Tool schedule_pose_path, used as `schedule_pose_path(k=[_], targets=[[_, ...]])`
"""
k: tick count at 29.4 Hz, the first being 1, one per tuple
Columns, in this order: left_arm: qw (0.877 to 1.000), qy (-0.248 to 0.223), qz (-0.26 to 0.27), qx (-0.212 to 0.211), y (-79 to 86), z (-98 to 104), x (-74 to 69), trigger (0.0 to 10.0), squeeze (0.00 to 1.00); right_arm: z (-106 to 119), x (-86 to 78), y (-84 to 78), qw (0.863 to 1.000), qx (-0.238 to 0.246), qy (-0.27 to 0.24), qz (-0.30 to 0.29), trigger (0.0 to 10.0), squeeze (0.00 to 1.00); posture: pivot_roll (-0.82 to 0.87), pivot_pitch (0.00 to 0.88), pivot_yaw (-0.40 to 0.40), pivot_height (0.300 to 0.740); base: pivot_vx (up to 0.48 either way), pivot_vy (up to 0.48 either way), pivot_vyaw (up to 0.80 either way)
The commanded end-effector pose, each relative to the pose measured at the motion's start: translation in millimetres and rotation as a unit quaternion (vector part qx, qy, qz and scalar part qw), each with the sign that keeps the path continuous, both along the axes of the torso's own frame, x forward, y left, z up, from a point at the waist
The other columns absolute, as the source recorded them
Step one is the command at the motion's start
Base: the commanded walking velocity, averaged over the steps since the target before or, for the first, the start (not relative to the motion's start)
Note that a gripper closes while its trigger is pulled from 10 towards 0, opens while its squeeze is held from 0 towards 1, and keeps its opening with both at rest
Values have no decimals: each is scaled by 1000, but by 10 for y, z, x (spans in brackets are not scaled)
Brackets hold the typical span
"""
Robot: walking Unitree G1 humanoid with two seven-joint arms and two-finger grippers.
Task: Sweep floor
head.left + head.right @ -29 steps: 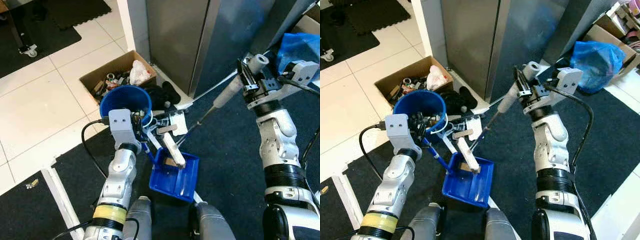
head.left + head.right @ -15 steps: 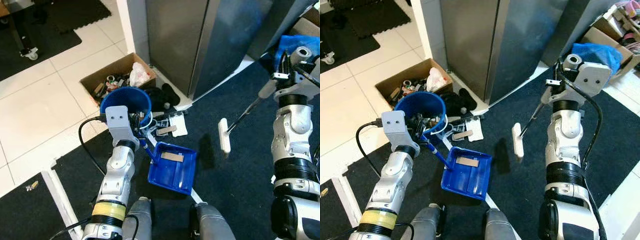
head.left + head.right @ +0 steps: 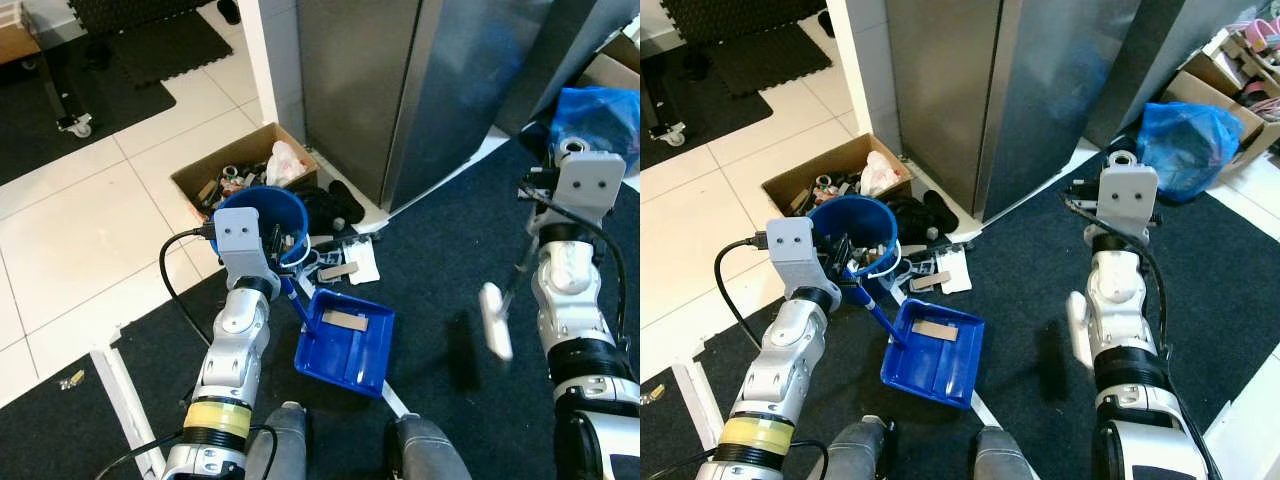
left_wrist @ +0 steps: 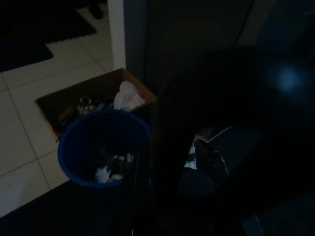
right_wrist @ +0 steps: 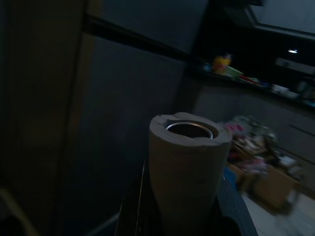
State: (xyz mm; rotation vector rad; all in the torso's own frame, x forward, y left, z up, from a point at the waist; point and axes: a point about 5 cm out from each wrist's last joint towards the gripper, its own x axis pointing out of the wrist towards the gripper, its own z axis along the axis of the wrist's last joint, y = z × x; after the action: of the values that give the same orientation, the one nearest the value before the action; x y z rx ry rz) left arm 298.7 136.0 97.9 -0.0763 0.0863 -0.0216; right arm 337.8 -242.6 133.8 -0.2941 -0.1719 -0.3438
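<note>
**A:** Fingers on the right gripper [image 5: 179, 206]: clamped round the broom handle [image 5: 183, 162], pale hollow tube end poking out past them. Wrist view is dark but the grasp is plain.

**B:** Broom head?

**A:** Broom head [image 3: 495, 320] hangs low beside the right arm, over the dark mat [image 3: 440, 270], blurred. Well apart from the dustpan.

**B:** Left side?

**A:** Left gripper [image 3: 283, 275] grips the blue handle of the dustpan [image 3: 345, 340]. Fingers look closed on it, partly hidden behind the wrist block. Dustpan sits on the mat just in front of the robot's legs, one flat tan scrap [image 3: 344, 320] lying in it.

**B:** Surroundings?

**A:** Blue bucket [image 3: 258, 212] right behind the left wrist, rubbish inside. Cardboard box [image 3: 225, 170] full of junk beyond it on the white tiles, against the white pillar. Loose paper scraps [image 3: 350, 265] on the mat edge between bucket and dustpan. Grey metal cabinet [image 3: 400, 90] behind. Blue plastic bag [image 3: 600, 115] above the right arm, far right.
</note>
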Motion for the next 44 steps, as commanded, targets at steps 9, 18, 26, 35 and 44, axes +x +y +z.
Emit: schedule_pose_path(k=[9, 18, 26, 35, 44], targets=[[1000, -25, 5, -1, 13, 151, 1, 10000, 0, -212, -20, 3, 998, -4, 43, -42, 10000, 0, 56, 14, -8, 740, 0, 0, 0], [1000, -30, 4, -4, -26, 169, 29, 10000, 0, -213, 14, 125, 999, 4, 37, -18, 10000, 0, 37, 0, -14, 740, 0, 0, 0], [999, -30, 21, -23, -58, 169, 14, 10000, 0, -244, 36, 191, 999, 2, 47, 20, 10000, 0, 27, 0, -36, 740, 0, 0, 0], [996, -15, 57, -64, -49, 162, 33, 10000, 0, -196, 78, 281, 998, -13, 41, 49, 10000, 0, 23, 0, -45, 740, 0, 0, 0], [997, -30, 48, -58, -67, 261, 109, 10000, 0, -216, 77, 300, 998, -9, 43, 53, 10000, 0, 24, 0, -38, 740, 0, 0, 0]])
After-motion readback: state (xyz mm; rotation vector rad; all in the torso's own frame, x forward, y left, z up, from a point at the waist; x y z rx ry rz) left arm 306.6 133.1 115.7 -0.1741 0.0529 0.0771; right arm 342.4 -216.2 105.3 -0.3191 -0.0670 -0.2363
